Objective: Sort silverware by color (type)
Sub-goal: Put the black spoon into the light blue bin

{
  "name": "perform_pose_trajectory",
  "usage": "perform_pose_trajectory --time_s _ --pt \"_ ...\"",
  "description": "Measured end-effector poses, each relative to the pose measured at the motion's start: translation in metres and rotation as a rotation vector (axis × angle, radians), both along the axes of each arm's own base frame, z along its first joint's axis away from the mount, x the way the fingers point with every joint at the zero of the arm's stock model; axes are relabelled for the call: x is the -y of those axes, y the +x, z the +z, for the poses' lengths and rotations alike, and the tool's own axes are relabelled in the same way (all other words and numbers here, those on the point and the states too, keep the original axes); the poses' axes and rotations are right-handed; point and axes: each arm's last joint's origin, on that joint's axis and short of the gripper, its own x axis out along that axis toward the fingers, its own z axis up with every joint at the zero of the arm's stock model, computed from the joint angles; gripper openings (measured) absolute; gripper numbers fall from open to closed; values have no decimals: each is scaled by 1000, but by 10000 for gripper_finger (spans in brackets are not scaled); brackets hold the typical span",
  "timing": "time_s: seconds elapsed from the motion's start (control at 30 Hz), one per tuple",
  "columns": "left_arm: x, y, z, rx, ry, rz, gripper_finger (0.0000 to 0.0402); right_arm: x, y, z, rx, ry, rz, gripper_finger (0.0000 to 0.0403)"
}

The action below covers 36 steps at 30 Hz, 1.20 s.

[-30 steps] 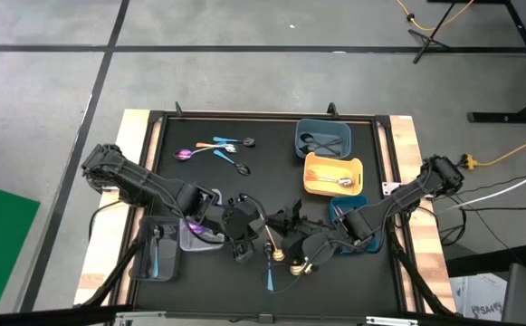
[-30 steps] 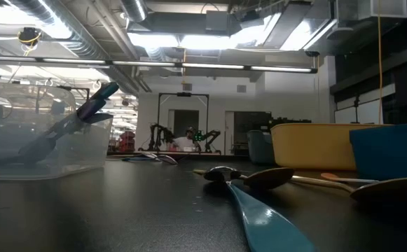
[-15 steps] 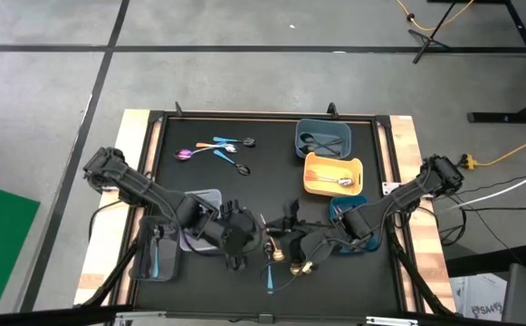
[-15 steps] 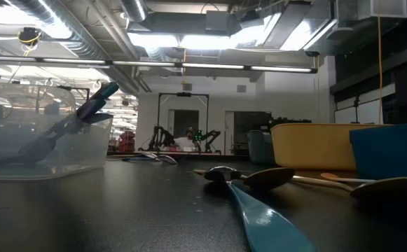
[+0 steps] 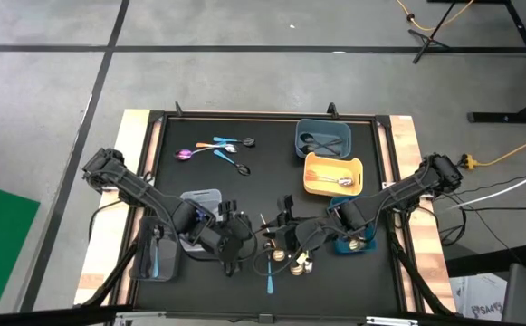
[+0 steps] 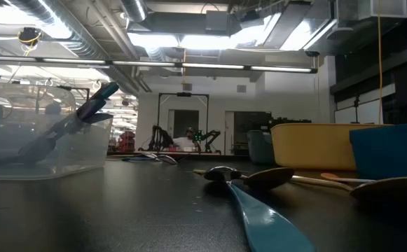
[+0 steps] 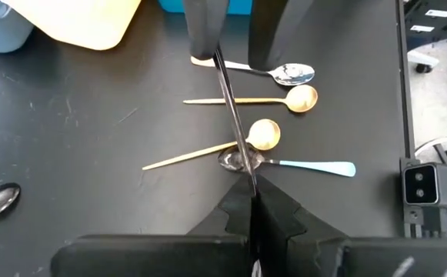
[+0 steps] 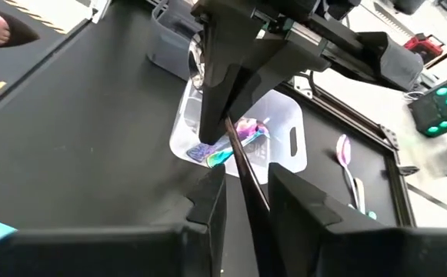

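Left claw (image 5: 244, 237) clamped on thin dark spoon (image 7: 235, 123), long axis running straight across toward right claw (image 5: 281, 234); right claw's fingers apart, spoon's far end between them, handover alignment looks set

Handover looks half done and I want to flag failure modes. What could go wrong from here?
1. The left gripper is shut on the black spoon near its bowl. The open right gripper straddles it off-centre, so closing may knock it askew or miss it.
2. If it slips, it likely lands among the gold spoons and the teal-handled spoon below, mixing the pile.
3. The two grippers sit very close together, so a small misalignment could make them collide.
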Motion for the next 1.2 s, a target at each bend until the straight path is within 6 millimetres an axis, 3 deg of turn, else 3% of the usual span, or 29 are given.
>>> perform_pose_trajectory --time_s 0.73,1.03,1.2 --pt "-2 -3 -2 -46 144 -116 0 -1 0 1 5 97 -37 95" --pt "-3 -4 -2 -56 148 -118 0 0 -1 32 18 102 -37 95" --pt "-3 -4 -2 -56 147 -117 0 1 -4 33 -23 117 -48 95"
